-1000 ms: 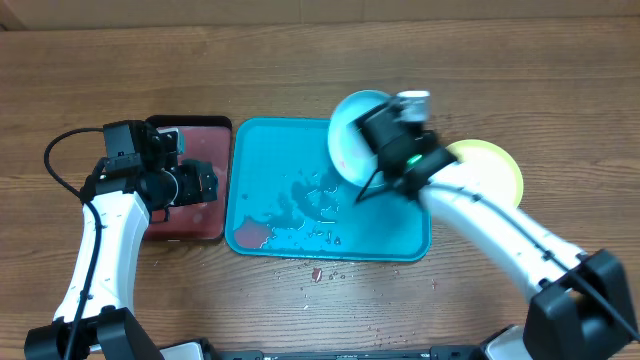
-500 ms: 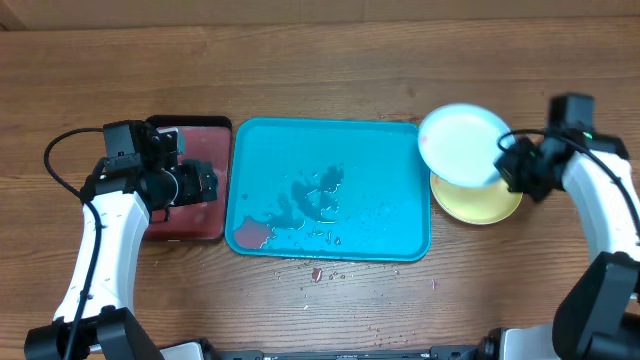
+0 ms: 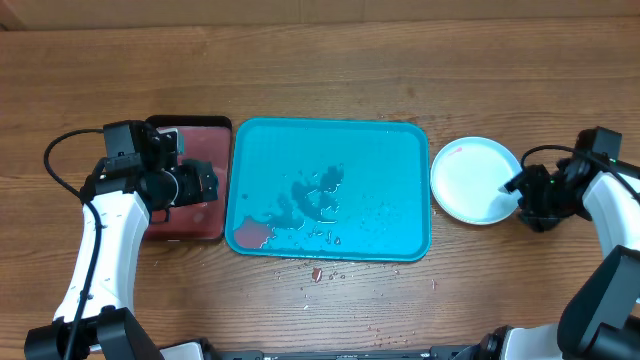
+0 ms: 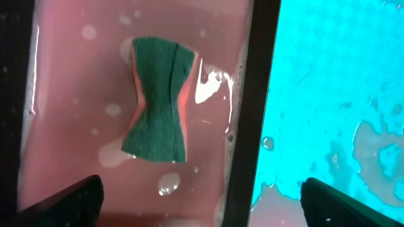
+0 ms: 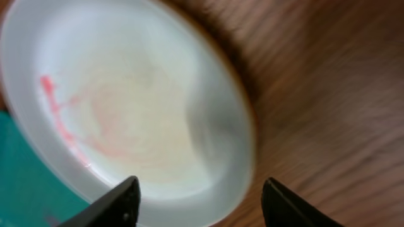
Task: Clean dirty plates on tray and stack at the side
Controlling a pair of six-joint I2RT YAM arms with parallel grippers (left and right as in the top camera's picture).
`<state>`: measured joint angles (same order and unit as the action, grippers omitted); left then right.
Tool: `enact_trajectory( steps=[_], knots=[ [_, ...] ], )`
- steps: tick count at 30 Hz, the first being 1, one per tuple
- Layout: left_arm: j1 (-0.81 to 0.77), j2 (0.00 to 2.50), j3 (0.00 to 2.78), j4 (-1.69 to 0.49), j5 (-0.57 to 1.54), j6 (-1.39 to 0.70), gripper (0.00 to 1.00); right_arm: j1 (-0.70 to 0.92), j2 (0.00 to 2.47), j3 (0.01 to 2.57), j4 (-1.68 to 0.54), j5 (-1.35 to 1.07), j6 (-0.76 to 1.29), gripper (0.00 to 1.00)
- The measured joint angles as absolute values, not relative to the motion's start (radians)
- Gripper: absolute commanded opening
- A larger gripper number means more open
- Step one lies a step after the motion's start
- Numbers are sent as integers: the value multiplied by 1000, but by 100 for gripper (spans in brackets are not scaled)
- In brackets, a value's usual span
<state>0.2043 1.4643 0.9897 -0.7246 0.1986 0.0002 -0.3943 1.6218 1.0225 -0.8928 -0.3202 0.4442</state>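
Near your desk's (image 3: 320, 60) front edge, red specks (image 3: 318, 272) are lying on the wood, and behind them the tray (image 3: 328, 135) is sitting mid-desk, wet and smeared. Toward the right edge, your right gripper (image 5: 205, 198) is gaping wide, gripping nothing, with the white plate's (image 3: 470, 178) rim between its fingers. Toward the left edge, your left gripper (image 4: 201, 202) is hanging wide open over the sponge (image 4: 156, 101) in the reddish tray (image 3: 190, 225).

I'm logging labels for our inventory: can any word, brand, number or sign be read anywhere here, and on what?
None can be read. No print shows on the blue tray, the white plate, the red tray or the sponge. The red marks on the plate are smears, not writing. The right wrist view is blurred.
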Motion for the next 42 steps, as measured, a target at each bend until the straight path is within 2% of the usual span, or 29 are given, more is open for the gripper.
enact_trajectory(
  steps=[7, 12, 17, 20, 24, 35, 42],
  knots=[
    [204, 1464, 1009, -854, 199, -21, 100, -245, 1621, 1026, -774, -530, 263, 86],
    [204, 1464, 1087, -1026, 199, -28, 100, -41, 1621, 1080, -827, -481, 183, 100],
    [204, 1461, 1111, -1147, 199, -23, 100, 139, 1618, 1134, -910, -311, 180, 100],
    [204, 1415, 1086, -1127, 199, -23, 100, 188, 1602, 1133, -945, -232, 197, 100],
    [204, 1229, 994, -1073, 220, -20, 100, 220, 1524, 1122, -943, -167, 207, 100],
    [204, 587, 726, -886, 286, 27, 100, 290, 908, 886, -804, -64, 209, 100],
    [204, 450, 693, -891, 289, 25, 100, 290, 643, 845, -788, -27, 210, 100]
  ],
)
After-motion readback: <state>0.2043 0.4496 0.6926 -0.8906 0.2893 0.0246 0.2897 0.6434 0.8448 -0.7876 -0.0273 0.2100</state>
